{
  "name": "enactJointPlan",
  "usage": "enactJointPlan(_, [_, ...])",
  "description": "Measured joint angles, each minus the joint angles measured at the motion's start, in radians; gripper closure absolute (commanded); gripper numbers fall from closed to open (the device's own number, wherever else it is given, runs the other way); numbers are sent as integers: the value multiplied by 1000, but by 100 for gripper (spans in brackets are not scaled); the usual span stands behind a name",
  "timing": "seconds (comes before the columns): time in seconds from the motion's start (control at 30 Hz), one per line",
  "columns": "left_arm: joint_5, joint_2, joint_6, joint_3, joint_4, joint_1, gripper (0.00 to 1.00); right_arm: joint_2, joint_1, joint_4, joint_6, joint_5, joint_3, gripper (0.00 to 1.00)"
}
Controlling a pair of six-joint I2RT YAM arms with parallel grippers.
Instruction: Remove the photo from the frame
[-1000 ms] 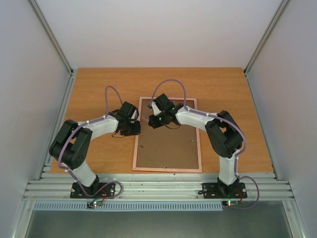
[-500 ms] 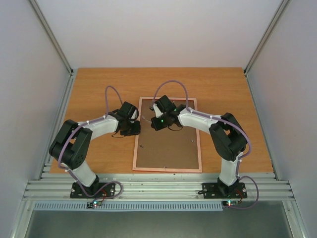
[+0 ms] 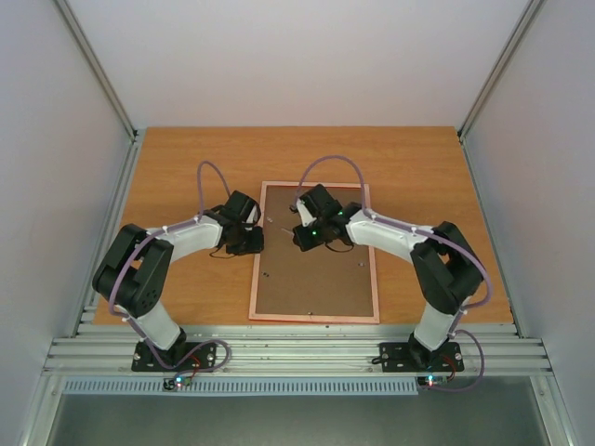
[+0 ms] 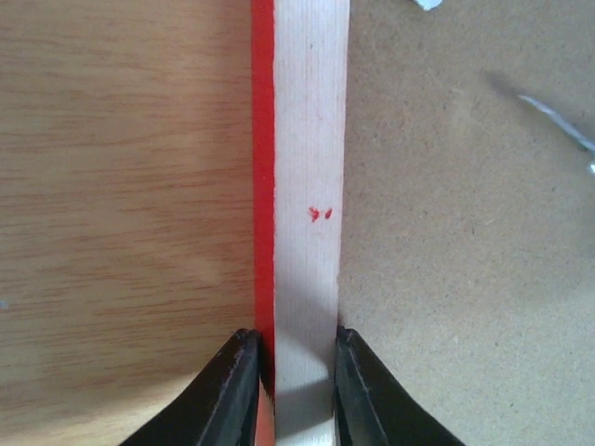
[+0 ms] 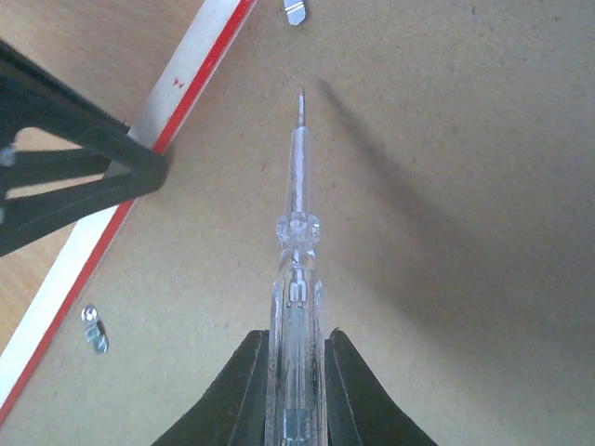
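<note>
Surroundings: white walls close in your wooden table (image 3: 186, 158) on the left, the right and the far side.
Top view, frame: your frame (image 3: 313, 319) lies back-up near the table's middle. Its long sides run away from you, its near rail sits close to the table's near edge, and the brown backing board (image 3: 316, 279) faces up.
Photo: hidden beneath the board; you cannot see it in any view.
Change: since a second ago your right elbow has swung outward to the right. The right gripper (image 3: 299, 237) has slid a little nearer you and rightward over the board's far half. Your left arm and the frame lie as they did.
Edges and room: bare wood shows left of, right of and beyond the frame. The left gripper (image 3: 249, 243) sits at the left rail, near the right gripper.
Left wrist view: your left jaws are drawn in narrow and pinch the frame's left rail, one finger on the red outer side, the other on the board side. Two small red marks (image 4: 321, 214) dot the pale rail ahead.
Right wrist view: your right jaws are nearly closed, clamping a clear screwdriver (image 5: 296, 223). Its tip points ahead over the board, near a metal tab (image 5: 295, 11). You cannot tell whether the tip touches. A second tab (image 5: 94, 330) lies beside the rail.
</note>
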Motion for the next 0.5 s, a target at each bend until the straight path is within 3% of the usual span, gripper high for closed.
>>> enactJointPlan(0.27, [-5,0,-2,17,-48,-15,57,-224,-20,14,-28,50,-166,99])
enactJointPlan(0.5, [-45,18,11,106,-116,-15,58,-404,-34,95,-31,152,-357,99])
